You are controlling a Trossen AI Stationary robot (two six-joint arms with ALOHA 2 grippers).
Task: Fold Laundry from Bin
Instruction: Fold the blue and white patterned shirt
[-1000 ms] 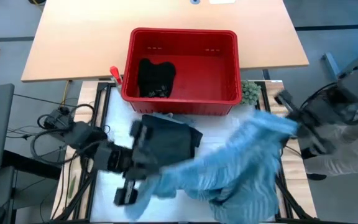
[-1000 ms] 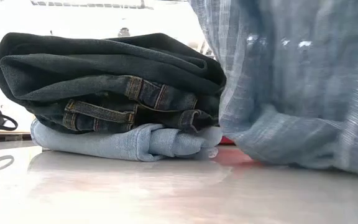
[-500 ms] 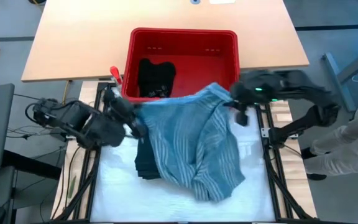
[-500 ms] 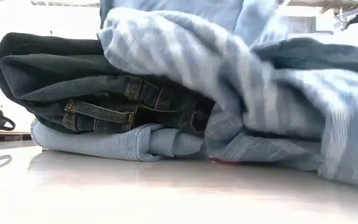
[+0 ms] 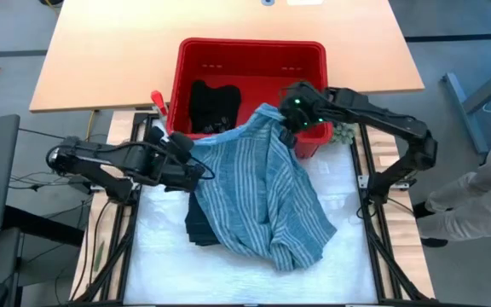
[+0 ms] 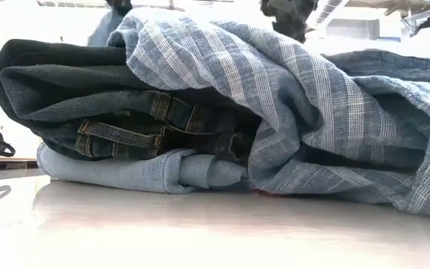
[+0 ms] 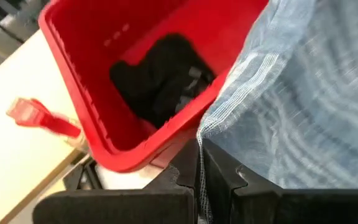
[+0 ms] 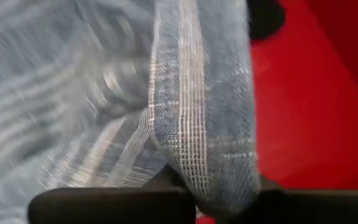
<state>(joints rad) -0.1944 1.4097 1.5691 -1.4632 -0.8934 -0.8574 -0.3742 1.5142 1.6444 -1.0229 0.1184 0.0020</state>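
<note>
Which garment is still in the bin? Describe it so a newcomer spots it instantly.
Start at the red bin at the far end of the work surface. Inside, against its left wall, lies a crumpled black garment. It is the only solid black piece and the only one wholly inside the bin; the blue-white striped shirt merely drapes over the bin's near rim.

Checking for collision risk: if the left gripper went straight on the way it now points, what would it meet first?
Probably the bin: the left gripper, shut on the striped shirt, points at its near red wall, with a black garment inside beyond. Depth is uncertain.
</note>
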